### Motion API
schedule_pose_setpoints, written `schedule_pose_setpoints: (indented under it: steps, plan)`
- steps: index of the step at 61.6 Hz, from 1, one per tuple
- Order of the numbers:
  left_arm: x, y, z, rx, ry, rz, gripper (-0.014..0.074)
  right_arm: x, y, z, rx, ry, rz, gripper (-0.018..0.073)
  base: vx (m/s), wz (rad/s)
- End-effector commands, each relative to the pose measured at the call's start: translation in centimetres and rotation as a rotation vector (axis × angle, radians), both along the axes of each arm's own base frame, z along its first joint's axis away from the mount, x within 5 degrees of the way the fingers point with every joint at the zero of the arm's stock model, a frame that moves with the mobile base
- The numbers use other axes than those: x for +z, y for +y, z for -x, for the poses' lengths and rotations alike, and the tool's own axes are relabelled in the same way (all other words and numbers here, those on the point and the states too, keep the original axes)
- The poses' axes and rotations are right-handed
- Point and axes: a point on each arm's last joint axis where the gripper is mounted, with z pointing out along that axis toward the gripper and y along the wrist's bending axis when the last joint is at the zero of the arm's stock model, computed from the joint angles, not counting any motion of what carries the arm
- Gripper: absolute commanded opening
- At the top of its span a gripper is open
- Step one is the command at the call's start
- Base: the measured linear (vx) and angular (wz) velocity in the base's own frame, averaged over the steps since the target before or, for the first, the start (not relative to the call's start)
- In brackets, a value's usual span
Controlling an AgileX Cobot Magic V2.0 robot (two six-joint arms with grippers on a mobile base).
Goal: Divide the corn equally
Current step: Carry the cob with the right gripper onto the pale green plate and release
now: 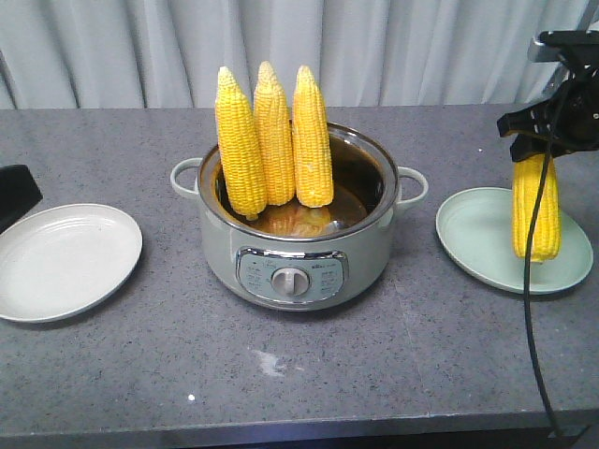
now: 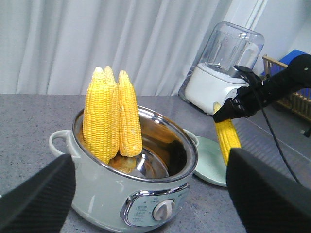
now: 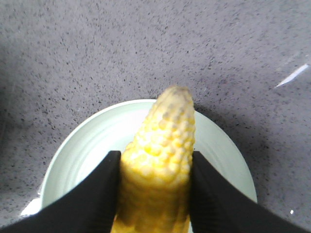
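Observation:
Three corn cobs (image 1: 271, 145) stand upright, tips up, leaning in the pale green cooking pot (image 1: 295, 257). The same cobs (image 2: 111, 116) show in the left wrist view. A fourth cob (image 1: 536, 210) hangs vertically over the light green plate (image 1: 473, 234), with my right gripper (image 1: 543, 131) shut on its upper end. In the right wrist view the black fingers (image 3: 97, 194) press both sides of this cob (image 3: 160, 145) above the plate (image 3: 87, 145). My left gripper (image 2: 150, 162) is wide open and holds nothing, facing the pot (image 2: 112, 194) from the left.
A bare white plate (image 1: 65, 262) lies left of the pot. A black part of the left arm (image 1: 11, 195) shows at the table's left edge. A blender (image 2: 218, 73) stands behind the green plate (image 2: 206, 165). A cable (image 1: 532, 309) hangs from the right arm.

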Motion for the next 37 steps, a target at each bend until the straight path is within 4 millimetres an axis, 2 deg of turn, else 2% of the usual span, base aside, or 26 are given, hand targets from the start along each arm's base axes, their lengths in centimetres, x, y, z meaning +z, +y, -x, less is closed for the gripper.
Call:
schedule_pose_setpoints:
  steps: [1,12,21,29,37]
  plan:
    - [1.3,0.1,-0.1,0.017,-0.038,0.051,0.0593,2.2,-0.1,0.1,0.017,-0.104,0.012,0.0032,0.00,0.00]
    - [1.3,0.1,-0.1,0.017,-0.038,0.052,0.0593,0.4,-0.2,-0.8,0.030,-0.062,0.014,0.0130,0.00,0.00]
    - [1.3,0.1,-0.1,0.018,-0.038,0.052,0.0593,-0.5,-0.1,-1.2,0.034,-0.043,0.010,0.0305,0.00,0.00]
    - [1.3,0.1,-0.1,0.018,-0.038,0.053,0.0593,-0.4,-0.1,-1.3,0.032,-0.052,0.018,0.0436,0.00,0.00]
    - [1.3,0.1,-0.1,0.020,-0.039,0.055,0.0593,-0.4,-0.2,-1.3,0.023,-0.053,0.018,0.0477,0.00,0.00]
